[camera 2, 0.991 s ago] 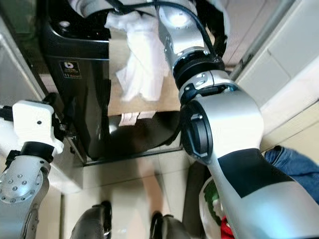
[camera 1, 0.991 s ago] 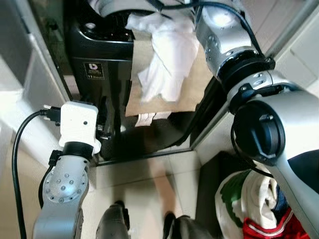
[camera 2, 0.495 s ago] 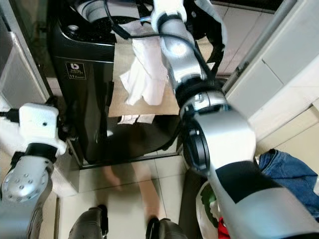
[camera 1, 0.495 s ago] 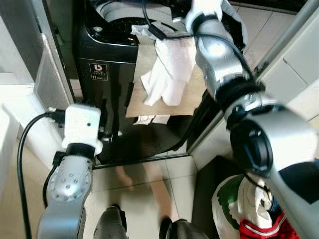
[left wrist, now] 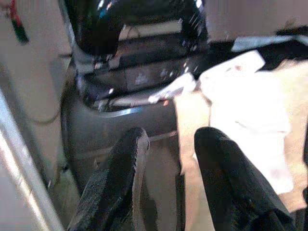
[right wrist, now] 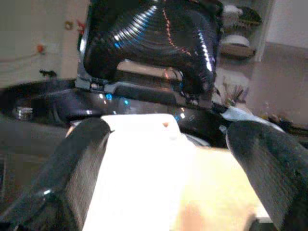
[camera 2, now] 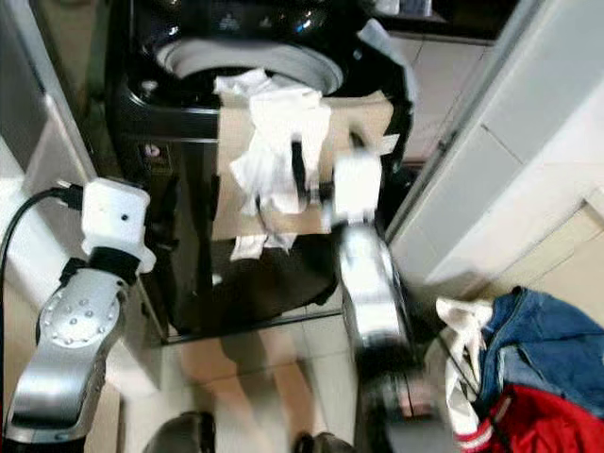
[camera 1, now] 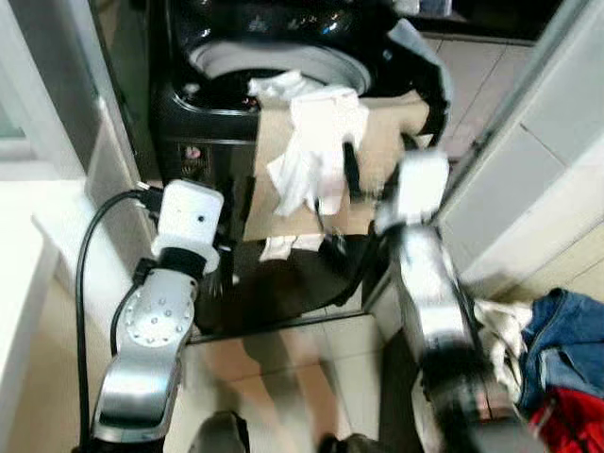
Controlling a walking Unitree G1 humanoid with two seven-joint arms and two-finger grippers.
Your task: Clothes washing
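A black top-loading washing machine [camera 1: 203, 123] stands ahead with its lid up. A white cloth [camera 1: 316, 142] hangs over its front rim, down a brown cardboard sheet [camera 1: 392, 132]. My right gripper [right wrist: 173, 154] is open, its fingers [camera 1: 350, 168] spread wide just in front of the white cloth [right wrist: 139, 168] and not closed on it. The right arm is blurred. My left gripper [left wrist: 168, 159] is open and holds nothing. It points at the washer's front left side, and its white wrist box [camera 1: 191, 217] is beside the machine.
A pile of laundry lies on the floor at the lower right: blue jeans [camera 2: 538, 335], a red garment [camera 2: 538, 415] and a white piece [camera 1: 495, 326]. A white wall panel [camera 1: 552, 160] closes the right side. A white counter [camera 1: 19, 274] stands at the left.
My right arm has drawn back from the washer's opening toward me, and the white cloth stays draped over the rim. The camera has shifted, so the laundry pile shows more.
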